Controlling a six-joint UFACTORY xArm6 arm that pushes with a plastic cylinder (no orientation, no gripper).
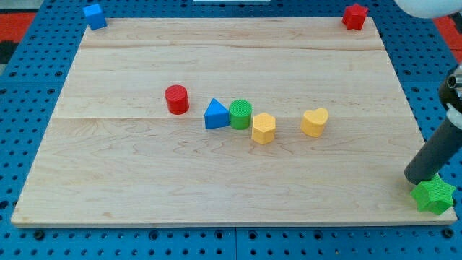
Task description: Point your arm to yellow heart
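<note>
The yellow heart (314, 122) stands on the wooden board (216, 65), right of centre. My tip (414, 178) is at the board's right edge near the view's bottom right, well to the right of and below the heart. It rests just beside a green star (434, 196).
A yellow hexagon (263, 128), green cylinder (240, 114) and blue triangle (215, 115) sit in a cluster at the centre. A red cylinder (176, 99) stands to their left. A blue cube (94, 15) is at the top left corner, a red star (354, 16) at the top right.
</note>
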